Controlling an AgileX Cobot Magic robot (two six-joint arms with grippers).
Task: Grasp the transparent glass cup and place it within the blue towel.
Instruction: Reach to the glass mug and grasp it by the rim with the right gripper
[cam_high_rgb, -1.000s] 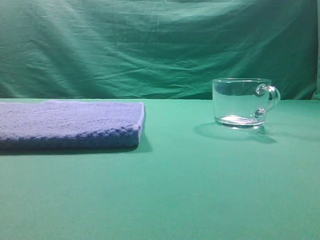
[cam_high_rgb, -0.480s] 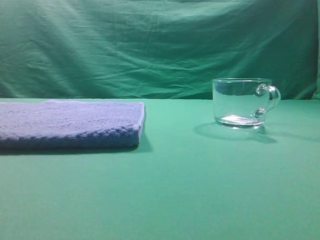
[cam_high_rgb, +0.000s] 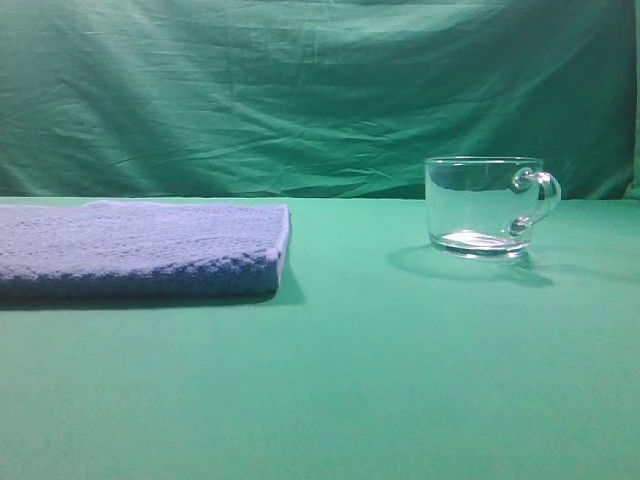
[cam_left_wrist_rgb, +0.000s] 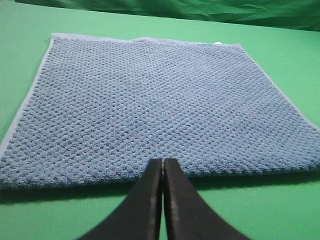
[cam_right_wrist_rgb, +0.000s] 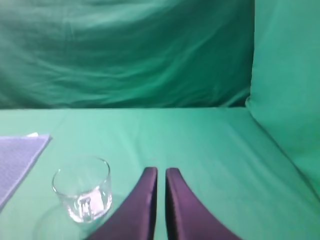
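Note:
The transparent glass cup (cam_high_rgb: 484, 206) stands upright on the green cloth at the right, its loop handle to the right. In the right wrist view the cup (cam_right_wrist_rgb: 82, 188) sits left of my right gripper (cam_right_wrist_rgb: 161, 171), whose dark fingers stand nearly together with a thin gap and nothing between them. The blue towel (cam_high_rgb: 140, 248) lies flat and folded at the left. In the left wrist view the towel (cam_left_wrist_rgb: 150, 100) fills most of the frame, and my left gripper (cam_left_wrist_rgb: 163, 161) is shut, empty, its tips over the towel's near edge. Neither gripper appears in the exterior view.
A green cloth covers the table (cam_high_rgb: 380, 370) and hangs as a wrinkled backdrop (cam_high_rgb: 300, 90) behind. In the right wrist view a green fabric wall (cam_right_wrist_rgb: 287, 85) rises at the right side. A corner of the towel (cam_right_wrist_rgb: 17, 155) shows at that view's left edge.

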